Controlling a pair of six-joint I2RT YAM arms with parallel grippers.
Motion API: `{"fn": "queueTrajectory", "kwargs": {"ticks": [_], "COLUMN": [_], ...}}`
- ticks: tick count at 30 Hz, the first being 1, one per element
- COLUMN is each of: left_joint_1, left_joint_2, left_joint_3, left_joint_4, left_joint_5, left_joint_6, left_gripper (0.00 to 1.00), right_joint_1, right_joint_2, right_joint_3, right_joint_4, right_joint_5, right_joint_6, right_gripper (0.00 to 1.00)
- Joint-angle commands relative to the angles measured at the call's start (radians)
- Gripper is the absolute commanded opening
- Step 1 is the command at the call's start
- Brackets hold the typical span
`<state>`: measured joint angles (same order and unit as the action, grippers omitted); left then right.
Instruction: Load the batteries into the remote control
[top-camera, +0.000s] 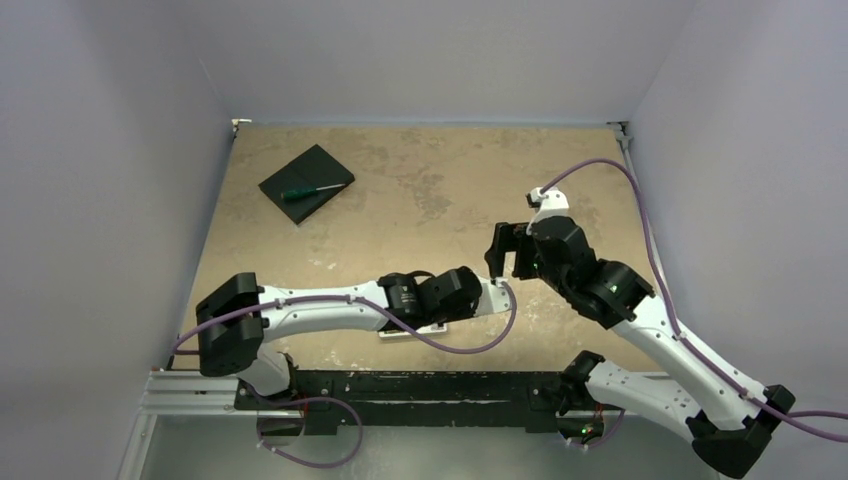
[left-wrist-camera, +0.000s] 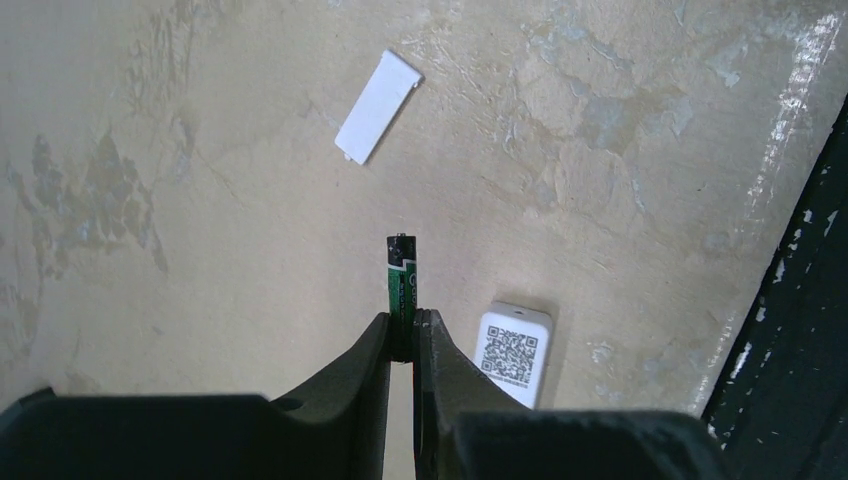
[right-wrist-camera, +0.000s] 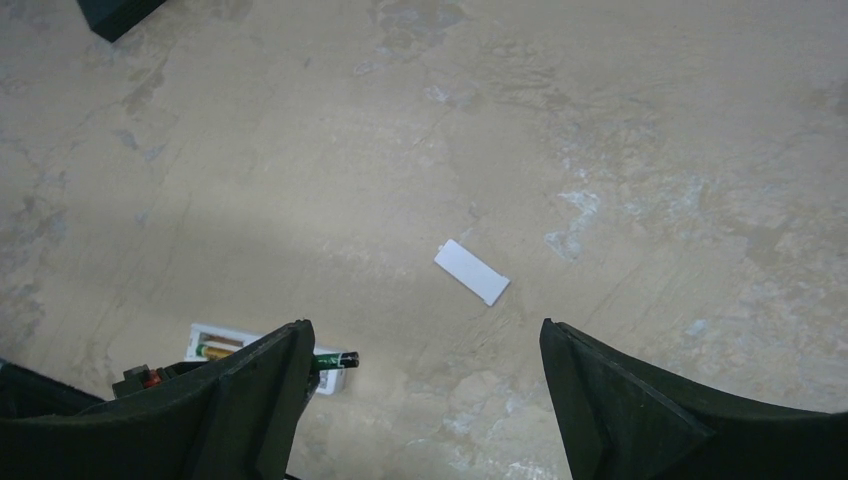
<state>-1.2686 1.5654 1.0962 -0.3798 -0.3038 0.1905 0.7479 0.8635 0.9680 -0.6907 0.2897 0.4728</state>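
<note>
My left gripper (left-wrist-camera: 403, 325) is shut on a green battery (left-wrist-camera: 402, 285) that sticks out past the fingertips; its dark tip also shows in the right wrist view (right-wrist-camera: 338, 359). The white remote control (left-wrist-camera: 515, 352) lies back-up just right of those fingers, QR label showing. In the right wrist view its open compartment (right-wrist-camera: 215, 345) holds a second battery (right-wrist-camera: 212, 351). The remote (top-camera: 400, 333) lies mostly hidden under the left arm. My right gripper (right-wrist-camera: 425, 345) hangs open above the table with nothing between its fingers. It (top-camera: 507, 250) sits just beyond the left gripper (top-camera: 497, 290).
A white battery cover (left-wrist-camera: 378, 105) lies loose on the tan table (right-wrist-camera: 471, 271). A flat black pad (top-camera: 305, 183) with a green-handled screwdriver (top-camera: 312, 189) on it sits at the far left. The black mounting rail (top-camera: 420, 395) runs along the near edge.
</note>
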Motion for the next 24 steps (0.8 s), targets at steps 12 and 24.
{"fn": "queueTrajectory", "kwargs": {"ticks": [12, 24], "left_joint_1": [0.216, 0.281], "left_joint_2": [0.044, 0.147], "left_joint_3": [-0.11, -0.133], "left_joint_4": [0.103, 0.13], "left_joint_5": [0.222, 0.261], "left_joint_6": [0.305, 0.344], "left_gripper": [0.0, 0.0], "right_joint_1": [0.01, 0.01], "right_joint_2": [-0.091, -0.094], "right_joint_3": [0.004, -0.029], "right_joint_4": [-0.13, -0.105], "right_joint_5": [0.178, 0.183], "right_joint_6": [0.161, 0.171], "right_gripper": [0.96, 0.97]}}
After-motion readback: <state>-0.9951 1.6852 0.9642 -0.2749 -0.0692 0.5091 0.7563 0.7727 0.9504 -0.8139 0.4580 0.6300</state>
